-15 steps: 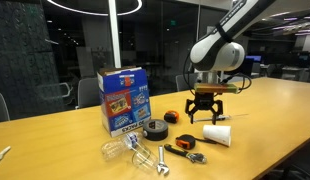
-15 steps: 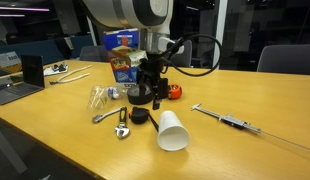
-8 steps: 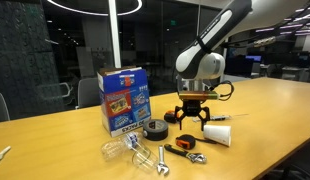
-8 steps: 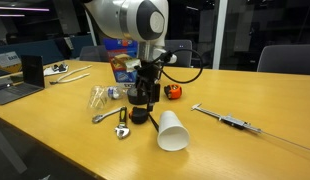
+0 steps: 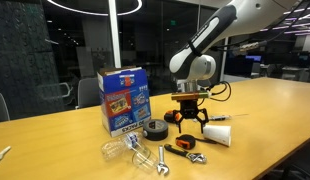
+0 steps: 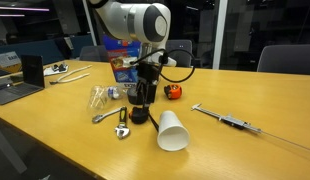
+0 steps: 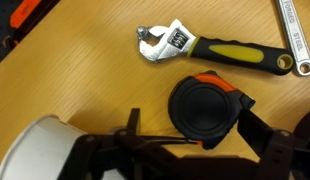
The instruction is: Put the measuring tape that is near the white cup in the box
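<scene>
The measuring tape, black with orange edges, lies flat on the wooden table next to the white cup. In the wrist view my gripper is open, with one finger on each side of the tape and close to it. In both exterior views the gripper hangs low over the tape, beside the cup, which lies on its side. The blue box stands upright further back.
A black tape roll and a brighter orange tape measure lie near the box. An adjustable wrench, clear glassware and a long thin tool lie around. A laptop sits at the table's edge.
The gripper has moved sideways from over the cup towards the measuring tape and come down lower; it stays open. The objects have not moved.
</scene>
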Motion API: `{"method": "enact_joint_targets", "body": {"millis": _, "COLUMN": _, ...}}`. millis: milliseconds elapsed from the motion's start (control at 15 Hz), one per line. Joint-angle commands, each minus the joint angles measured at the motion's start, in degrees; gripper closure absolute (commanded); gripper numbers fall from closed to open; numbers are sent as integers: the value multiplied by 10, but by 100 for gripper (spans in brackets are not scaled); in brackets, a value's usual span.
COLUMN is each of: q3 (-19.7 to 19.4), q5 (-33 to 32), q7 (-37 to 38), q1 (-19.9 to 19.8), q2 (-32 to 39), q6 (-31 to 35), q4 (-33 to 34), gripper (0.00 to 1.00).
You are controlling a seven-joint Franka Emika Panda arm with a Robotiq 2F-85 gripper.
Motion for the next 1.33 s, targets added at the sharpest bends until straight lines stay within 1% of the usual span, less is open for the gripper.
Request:
{"method": "enact_joint_targets", "body": {"millis": 0, "q3": -10, "q5": -1, "q7": 54, "q1": 14, "q2": 17, "q6": -13, "q4": 34, "gripper": 0}}
{"method": "enact_joint_targets", "body": {"millis": 267, "q3": -11, "q5": -7, "q7": 125, "q1": 21, "q2": 6, "q6": 26, "q4": 15, "gripper": 0}}
{"method": "enact_joint_targets", "body": {"millis": 533, "q3": -14, "q5": -28, "q7": 211, "q1": 31, "q2": 2, "q6": 20, "q4": -1, "gripper": 0}}
{"method": "enact_joint_targets", "body": {"millis": 667, "q3": -13, "q5": -40, "q7": 241, "q1": 34, "q2": 3, "q6": 19, "q4": -12, "gripper": 0}}
{"method": "enact_joint_targets", "body": {"millis": 1267, "q3": -9, "q5": -34, "q7": 293, "q1": 37, "q2": 4, "q6": 42, "q4": -45, "gripper": 0}}
